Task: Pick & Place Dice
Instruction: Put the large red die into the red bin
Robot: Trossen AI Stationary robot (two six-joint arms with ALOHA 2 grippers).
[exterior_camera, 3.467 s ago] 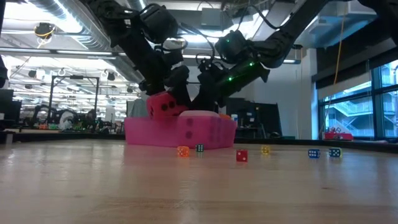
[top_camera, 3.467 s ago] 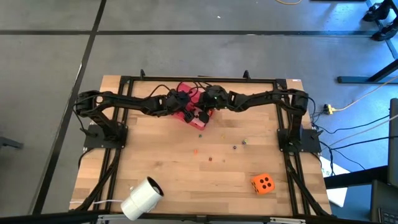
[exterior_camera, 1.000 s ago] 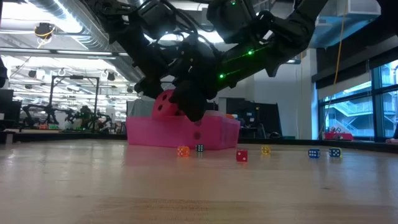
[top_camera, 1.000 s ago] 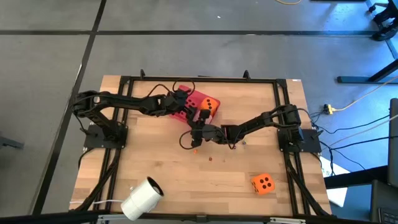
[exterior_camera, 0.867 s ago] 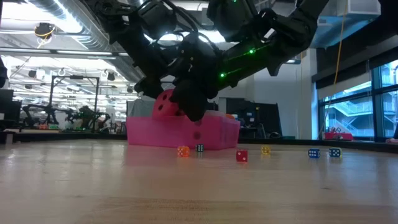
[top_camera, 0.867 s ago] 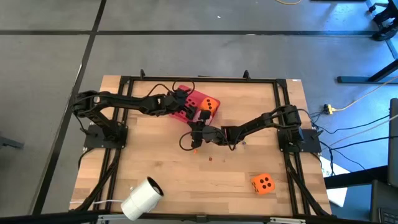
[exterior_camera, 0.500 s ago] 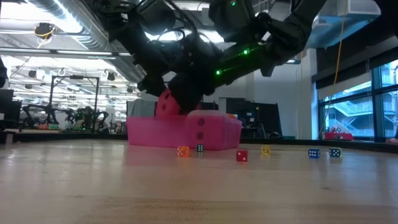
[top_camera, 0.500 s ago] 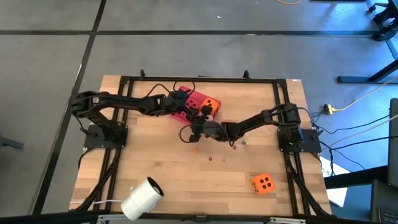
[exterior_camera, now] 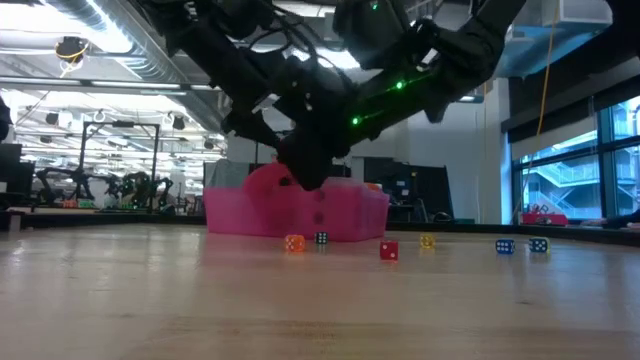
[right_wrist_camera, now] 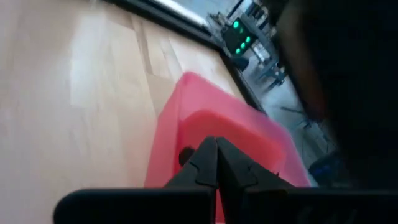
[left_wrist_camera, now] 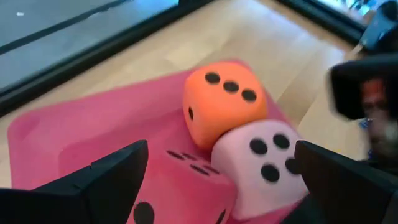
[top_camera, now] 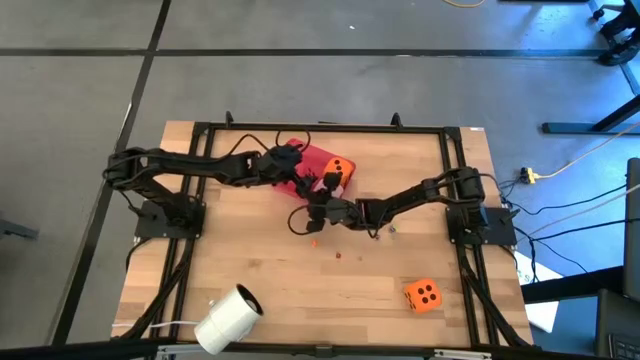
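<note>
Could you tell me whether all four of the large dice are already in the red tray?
No, one orange die sits alone on the table, far from the red tray.

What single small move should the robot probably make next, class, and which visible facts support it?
Probably the right gripper should swing toward the lone orange die near the table's front right. Three dice, orange, pink and red, already sit in the pink tray. The right fingers are closed on nothing, and the left gripper is open over the tray.
</note>
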